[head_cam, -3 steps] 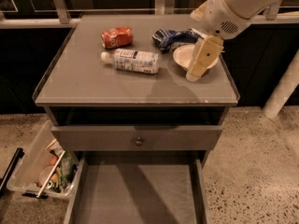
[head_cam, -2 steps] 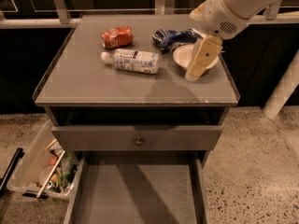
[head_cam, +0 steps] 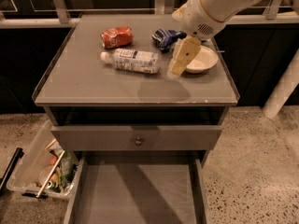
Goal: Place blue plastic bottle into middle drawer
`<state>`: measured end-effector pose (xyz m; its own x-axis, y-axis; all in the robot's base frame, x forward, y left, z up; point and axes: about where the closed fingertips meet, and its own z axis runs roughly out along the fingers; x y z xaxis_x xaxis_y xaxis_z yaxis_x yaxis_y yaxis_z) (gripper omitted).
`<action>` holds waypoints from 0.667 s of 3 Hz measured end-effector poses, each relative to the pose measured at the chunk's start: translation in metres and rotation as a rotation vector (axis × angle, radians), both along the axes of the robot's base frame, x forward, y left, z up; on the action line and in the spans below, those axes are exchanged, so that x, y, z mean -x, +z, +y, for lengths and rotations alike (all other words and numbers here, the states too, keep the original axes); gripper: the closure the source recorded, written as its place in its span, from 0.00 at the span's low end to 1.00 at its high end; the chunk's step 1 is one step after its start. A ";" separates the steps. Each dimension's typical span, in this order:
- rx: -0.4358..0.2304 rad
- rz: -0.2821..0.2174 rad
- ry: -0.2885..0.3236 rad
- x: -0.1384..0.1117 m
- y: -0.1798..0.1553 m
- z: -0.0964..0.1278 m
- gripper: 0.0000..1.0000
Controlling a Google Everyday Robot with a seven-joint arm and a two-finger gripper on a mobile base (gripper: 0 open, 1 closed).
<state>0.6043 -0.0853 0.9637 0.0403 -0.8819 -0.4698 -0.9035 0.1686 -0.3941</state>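
Gripper (head_cam: 175, 69) is hanging over the tabletop (head_cam: 93, 85), just right of the blue plastic bottle (head_cam: 131, 59).
The bottle is lying on its side (whether the gripper is open, I cannot tell); the middle drawer (head_cam: 135, 192) is standing open below.

The plastic bottle (head_cam: 131, 60) lies on its side on the tabletop (head_cam: 84, 85), cap to the left. The soda can (head_cam: 117, 37) lies behind it, with the snack bag (head_cam: 166, 37) right of the can. The gripper (head_cam: 174, 71) hangs just right of the bottle, at the left edge of the bowl (head_cam: 203, 60). The middle drawer (head_cam: 135, 195) stands open below the closed drawer front (head_cam: 93, 138).
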 end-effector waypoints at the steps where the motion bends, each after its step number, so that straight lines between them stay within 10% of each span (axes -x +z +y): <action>1: -0.027 0.038 0.036 -0.021 -0.021 0.034 0.00; 2: -0.041 0.083 0.063 -0.036 -0.042 0.059 0.00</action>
<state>0.6405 -0.0264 0.9220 0.0545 -0.8588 -0.5094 -0.9420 0.1250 -0.3115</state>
